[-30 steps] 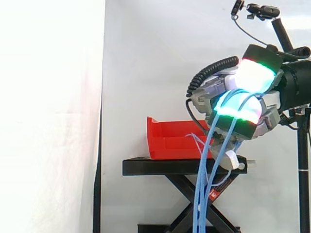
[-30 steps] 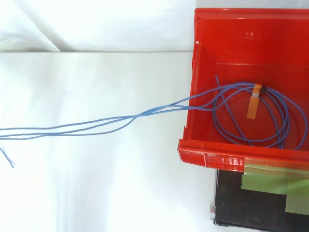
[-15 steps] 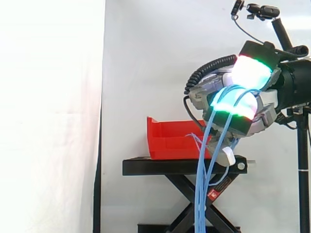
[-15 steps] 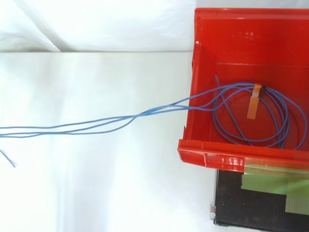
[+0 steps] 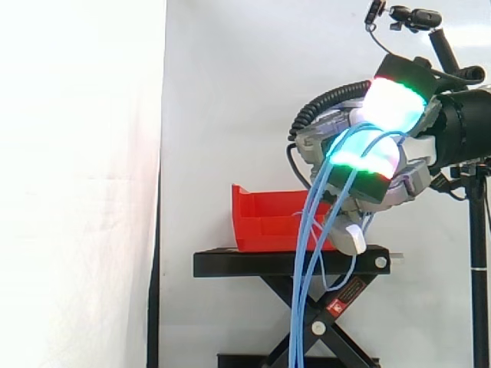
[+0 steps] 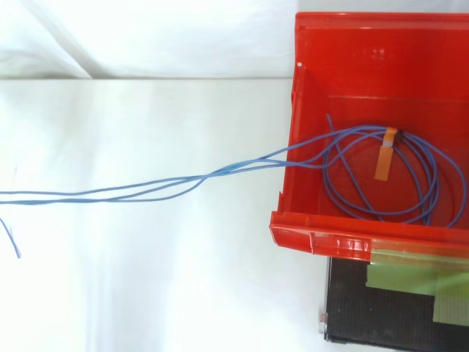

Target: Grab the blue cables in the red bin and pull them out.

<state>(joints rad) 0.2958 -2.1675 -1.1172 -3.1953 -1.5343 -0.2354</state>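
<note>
The red bin sits on a black stand. In the top view a coil of blue cables lies in the bin, tied with an orange tag. Several strands leave over the bin's left wall and run to the left edge. In the side view my hand hovers above and right of the bin, fingers curled round the blue cables. The cables loop over its glowing pads and hang past the stand to the bottom edge.
A dark pole carrying a camera stands at the far right behind the arm. The stand's scissor legs are below the bin. A taped black plate shows under the bin's near edge. A white curtain hangs behind.
My hand has barely moved with the cables. The hanging strands have swung left. In the top view the loose cable end at the left edge has shifted slightly.
</note>
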